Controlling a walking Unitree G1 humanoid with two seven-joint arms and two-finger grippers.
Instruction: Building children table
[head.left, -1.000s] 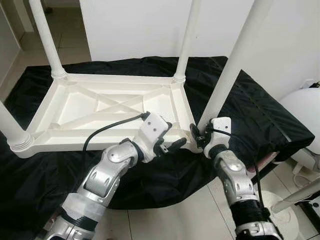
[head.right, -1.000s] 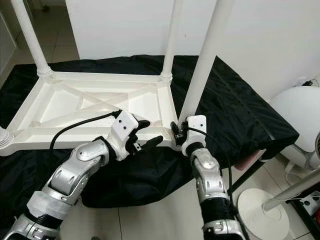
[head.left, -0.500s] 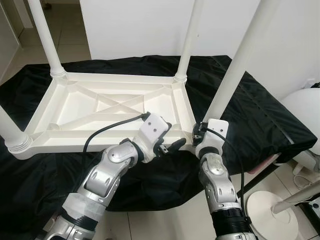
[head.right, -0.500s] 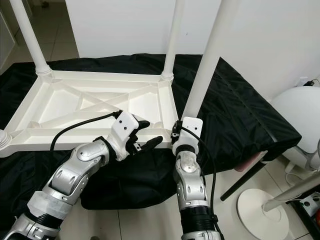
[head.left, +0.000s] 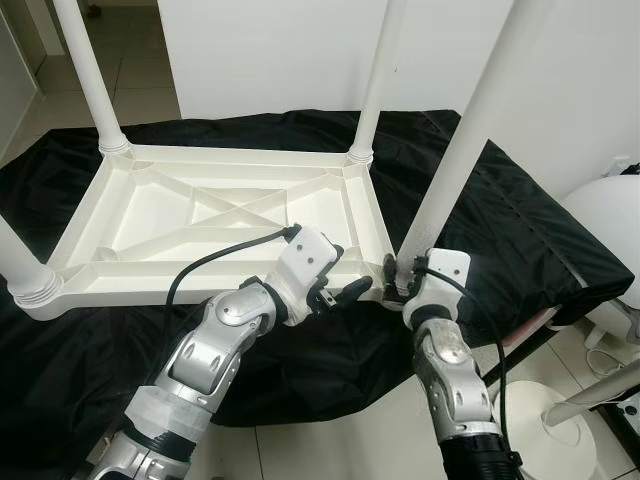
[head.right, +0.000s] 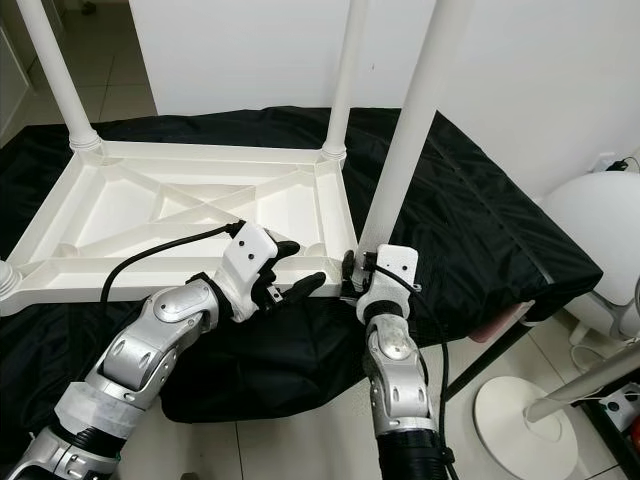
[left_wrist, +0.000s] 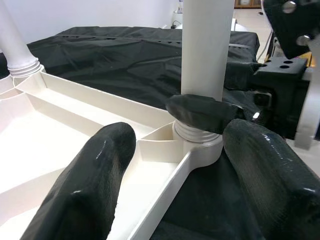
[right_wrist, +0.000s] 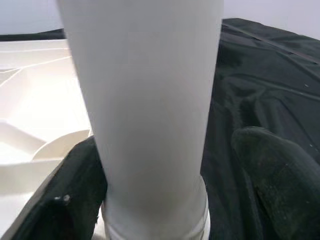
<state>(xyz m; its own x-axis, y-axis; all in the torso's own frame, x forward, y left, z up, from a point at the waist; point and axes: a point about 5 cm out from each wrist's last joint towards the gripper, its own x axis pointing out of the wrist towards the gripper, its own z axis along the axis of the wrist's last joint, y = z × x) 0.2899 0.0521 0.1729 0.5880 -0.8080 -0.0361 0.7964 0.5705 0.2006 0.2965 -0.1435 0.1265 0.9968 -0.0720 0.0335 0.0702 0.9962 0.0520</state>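
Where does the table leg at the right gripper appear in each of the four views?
Left eye view: table leg, right of centre, rising from the tabletop corner.
Right eye view: centre-right.
Left wrist view: upper middle.
Right wrist view: centre, large.
Shared landmark: black cloth.

Both arms are built from silver, cast-metal segments with rounded joint housings secured by visible screws. Each wrist carries a white, boxy housing, from which two long black fingers extend. The left gripper (head.left: 345, 288) has glossy, rounded, bulbous black fingers (left_wrist: 85, 185). A black cable loops from its white housing back along the forearm. The upper left arm is wrapped in pale tape bands. The right gripper (head.left: 393, 283) has a thin black cable along its forearm, which ends in a black ribbed sleeve.
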